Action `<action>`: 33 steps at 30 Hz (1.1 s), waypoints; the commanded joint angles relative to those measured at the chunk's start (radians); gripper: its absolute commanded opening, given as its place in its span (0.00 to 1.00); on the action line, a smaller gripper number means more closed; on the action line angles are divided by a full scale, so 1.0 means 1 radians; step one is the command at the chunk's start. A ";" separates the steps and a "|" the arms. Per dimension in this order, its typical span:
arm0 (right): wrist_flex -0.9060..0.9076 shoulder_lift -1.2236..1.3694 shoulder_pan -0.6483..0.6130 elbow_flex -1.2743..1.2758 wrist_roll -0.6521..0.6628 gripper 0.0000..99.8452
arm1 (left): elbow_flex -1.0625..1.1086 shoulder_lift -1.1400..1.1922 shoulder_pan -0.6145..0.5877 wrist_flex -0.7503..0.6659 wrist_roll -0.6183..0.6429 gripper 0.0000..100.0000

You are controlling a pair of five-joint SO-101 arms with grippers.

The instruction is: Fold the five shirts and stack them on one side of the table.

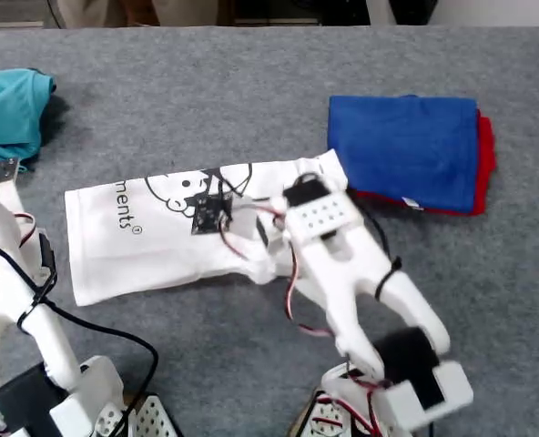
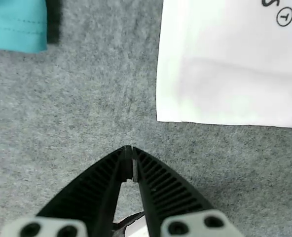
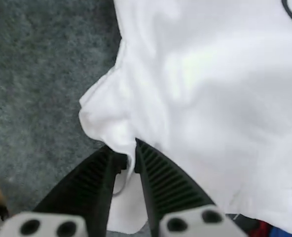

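crosswise, white shirt (image 1: 151, 246) lies left-to-right — right gripper (image 3: 135, 143) pinching it.

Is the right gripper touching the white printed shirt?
Touching. In the right wrist view, the right gripper is shut on a bunched fold of the white printed shirt.

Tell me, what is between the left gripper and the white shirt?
Just bare grey table. In the left wrist view, the left gripper sits apart from the white shirt corner, and nothing lies on that stretch.
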 commanded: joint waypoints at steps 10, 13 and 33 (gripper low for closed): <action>0.244 0.364 0.038 -0.621 0.192 0.00 | -0.046 -0.021 -0.005 0.003 -0.006 0.02; 0.295 0.463 0.038 -0.766 0.218 0.00 | -0.046 -0.021 -0.005 0.003 -0.006 0.02; 0.305 0.831 0.021 -1.204 0.281 0.12 | -0.046 -0.021 -0.005 0.002 -0.006 0.02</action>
